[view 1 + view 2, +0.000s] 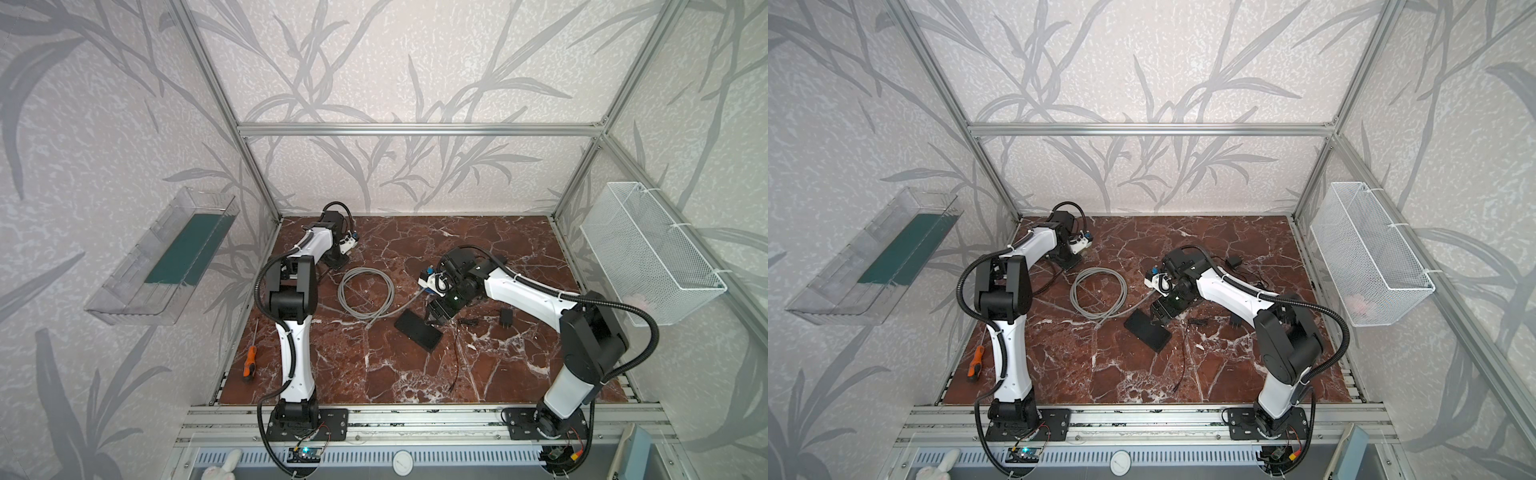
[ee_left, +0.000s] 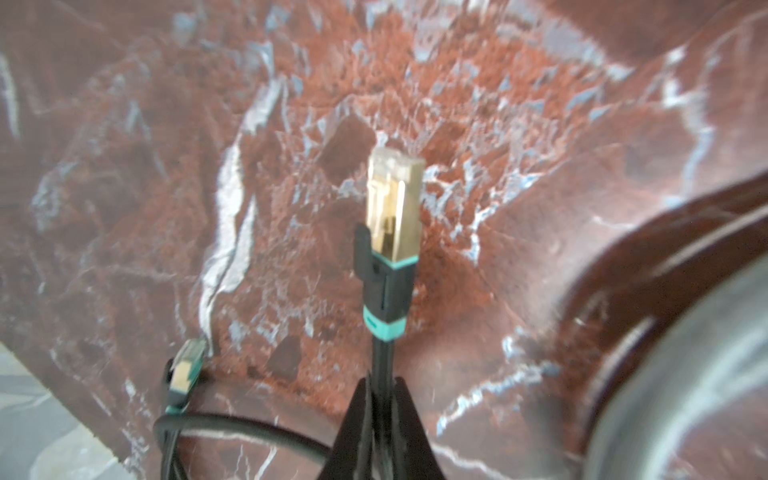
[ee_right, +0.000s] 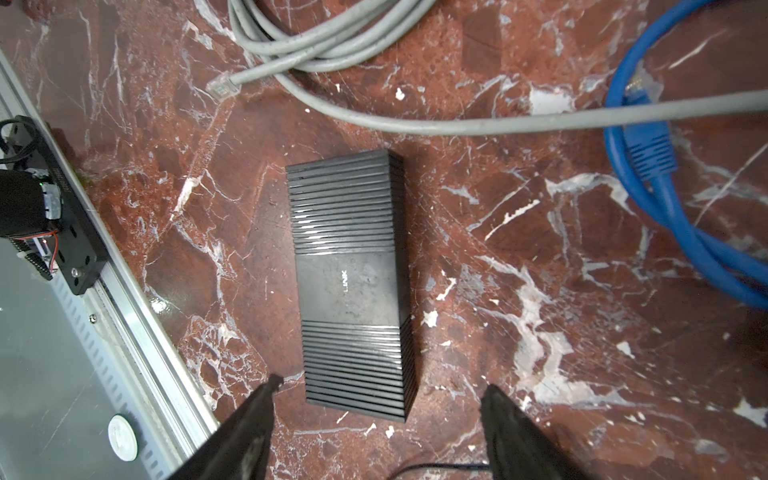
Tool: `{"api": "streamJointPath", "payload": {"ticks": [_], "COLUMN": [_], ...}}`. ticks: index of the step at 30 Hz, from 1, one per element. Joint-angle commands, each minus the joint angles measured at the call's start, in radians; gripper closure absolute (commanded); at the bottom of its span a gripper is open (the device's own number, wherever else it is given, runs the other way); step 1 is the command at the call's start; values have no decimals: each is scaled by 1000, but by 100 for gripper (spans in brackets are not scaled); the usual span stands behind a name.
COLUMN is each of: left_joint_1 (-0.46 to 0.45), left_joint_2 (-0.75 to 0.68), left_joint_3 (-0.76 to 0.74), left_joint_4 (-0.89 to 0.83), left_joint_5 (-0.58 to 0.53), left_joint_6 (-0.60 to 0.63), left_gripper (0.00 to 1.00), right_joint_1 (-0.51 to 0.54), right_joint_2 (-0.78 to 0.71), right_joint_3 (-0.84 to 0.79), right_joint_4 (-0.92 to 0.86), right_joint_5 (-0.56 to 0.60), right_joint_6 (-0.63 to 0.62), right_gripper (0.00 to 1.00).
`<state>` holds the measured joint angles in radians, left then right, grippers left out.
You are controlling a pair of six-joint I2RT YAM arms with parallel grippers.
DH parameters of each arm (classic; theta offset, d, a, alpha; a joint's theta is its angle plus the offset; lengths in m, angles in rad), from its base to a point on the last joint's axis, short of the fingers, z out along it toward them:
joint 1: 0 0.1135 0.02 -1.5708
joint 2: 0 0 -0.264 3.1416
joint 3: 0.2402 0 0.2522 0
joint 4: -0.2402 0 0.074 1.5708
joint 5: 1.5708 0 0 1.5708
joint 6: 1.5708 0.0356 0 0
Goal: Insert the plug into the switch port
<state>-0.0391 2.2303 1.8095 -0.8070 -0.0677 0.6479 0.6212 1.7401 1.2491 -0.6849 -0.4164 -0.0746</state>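
Note:
In the left wrist view my left gripper [image 2: 382,384] is shut on a black cable just behind its plug [image 2: 392,199]. The plug has a gold shell and teal bands and sticks out past the fingertips over the marble. In both top views this gripper [image 1: 336,261] [image 1: 1069,259] sits low at the table's back left. The switch [image 3: 353,282] is a flat black ribbed box lying near the table's middle [image 1: 417,330] [image 1: 1147,330]. Its ports do not show. My right gripper [image 3: 384,384] [image 1: 438,313] hangs open just above one end of the switch, holding nothing.
The black cable's other plug [image 2: 187,370] lies on the marble. A grey cable coil [image 1: 365,293] lies left of the switch, and a blue cable [image 3: 648,166] lies near it. A black adapter [image 1: 505,318] and thin wire [image 1: 456,353] lie to the right. An orange screwdriver [image 1: 249,361] lies front left.

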Motion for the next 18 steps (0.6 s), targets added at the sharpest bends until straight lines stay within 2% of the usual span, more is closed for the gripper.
{"api": "streamJointPath", "payload": {"ticks": [1,4,7,12,15,18], "left_joint_1": [0,-5,-19,-122,-195,-241], "left_joint_2": [-51,-34,-89,-306,-395,-431], "left_joint_3": [140,208,122,-193,-314,-370], "left_joint_4": [-177,-292,-291,-128,-87,-107], "left_joint_5": [46,75,86,136,165,191], "left_joint_6": [-165,-342,-434,-255,-140,-123], "left_gripper": [88,89,89,86,86,86], "right_joint_1": [-5,-8,-13,-20,-26,-34], "right_joint_2": [16,29,45,71,83,81], "right_joint_3": [20,25,37,40,38,25], "right_joint_4": [4,23,43,69,77,96], "right_joint_5": [-4,-9,-14,-17,-8,8], "right_joint_6": [8,14,19,28,35,55], "right_gripper": [23,23,23,24,24,24]}}
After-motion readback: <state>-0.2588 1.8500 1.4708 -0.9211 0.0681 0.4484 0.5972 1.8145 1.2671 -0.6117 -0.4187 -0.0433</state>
